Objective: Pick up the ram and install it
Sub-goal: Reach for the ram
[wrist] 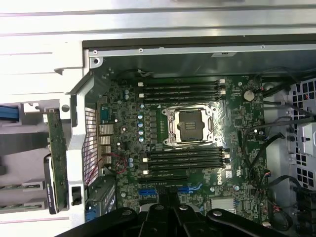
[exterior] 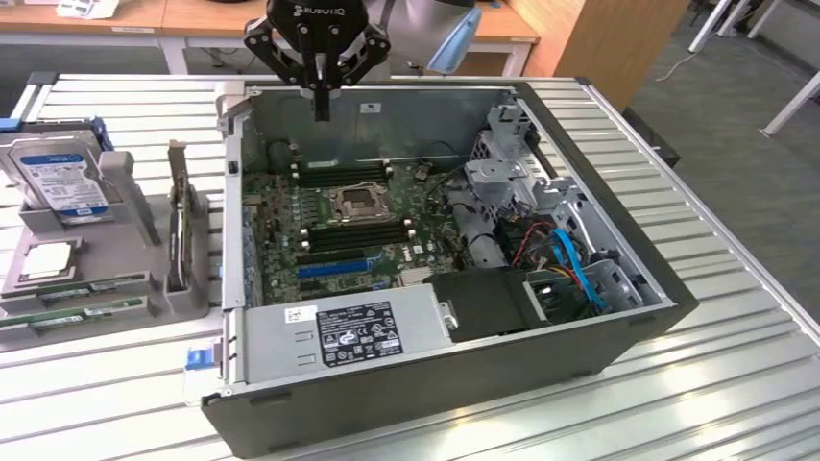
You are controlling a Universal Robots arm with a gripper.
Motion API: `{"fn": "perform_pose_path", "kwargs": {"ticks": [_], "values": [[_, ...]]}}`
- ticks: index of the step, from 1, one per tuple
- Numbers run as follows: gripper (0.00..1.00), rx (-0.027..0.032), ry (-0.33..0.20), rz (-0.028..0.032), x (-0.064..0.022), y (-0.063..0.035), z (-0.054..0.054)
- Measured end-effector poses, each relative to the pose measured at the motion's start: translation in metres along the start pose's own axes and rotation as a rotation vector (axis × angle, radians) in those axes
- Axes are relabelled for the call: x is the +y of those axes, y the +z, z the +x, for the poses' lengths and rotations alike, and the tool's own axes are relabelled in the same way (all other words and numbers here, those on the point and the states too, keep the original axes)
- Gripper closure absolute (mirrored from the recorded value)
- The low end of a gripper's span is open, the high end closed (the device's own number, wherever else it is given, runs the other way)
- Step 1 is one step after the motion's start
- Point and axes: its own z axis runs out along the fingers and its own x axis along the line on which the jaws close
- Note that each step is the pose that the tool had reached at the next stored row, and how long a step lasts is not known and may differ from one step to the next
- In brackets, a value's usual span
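Over the open computer case (exterior: 448, 384), the gripper (exterior: 321, 108) is hanging empty with its fingers pressed together, while the ram (exterior: 90, 286) is lying in the gray holder (exterior: 156, 305) at the exterior view's left.

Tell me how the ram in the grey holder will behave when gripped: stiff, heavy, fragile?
Probably stiff: the ram is a thin, flat green board, not a floppy thing. Likely light, being so narrow. Possibly delicate: it lies seated in a slot of the holder, so a tilted pull might jam or strain it.
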Motion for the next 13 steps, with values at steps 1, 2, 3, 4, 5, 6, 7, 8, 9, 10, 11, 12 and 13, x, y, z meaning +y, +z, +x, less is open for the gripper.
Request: {"fn": "perform_pose_path", "kwargs": {"ticks": [1, 2, 3, 4, 5, 6, 7, 8, 9, 10, 11, 12, 13], "values": [[0.90, 0.0000, 0.000, 0.0000, -0.0001, 0.0000, 0.001], [0.90, 0.0000, 0.000, 0.0000, -0.0001, -0.0001, 0.001], [0.90, 0.0001, 0.000, 0.0001, -0.0002, -0.0001, 0.002], [0.90, 0.0001, 0.000, 0.0003, -0.0003, -0.0002, 0.003], [0.90, 0.0001, 0.000, 0.0002, -0.0004, -0.0002, 0.004], [0.90, 0.0001, 0.000, 0.0001, -0.0004, -0.0002, 0.005], [0.90, 0.0001, 0.000, 0.0002, -0.0005, -0.0003, 0.007], [0.90, 0.0001, 0.000, 0.0001, -0.0006, -0.0003, 0.008], [0.90, 0.0001, 0.000, 0.0001, -0.0007, -0.0003, 0.009], [0.90, 0.0001, 0.000, 0.0002, -0.0008, -0.0004, 0.011], [0.90, 0.0001, 0.000, 0.0002, -0.0009, -0.0004, 0.012], [0.90, 0.0001, 0.000, 0.0001, -0.0010, -0.0004, 0.014], [0.90, 0.0001, 0.000, 0.0001, -0.0011, -0.0004, 0.015]]}}
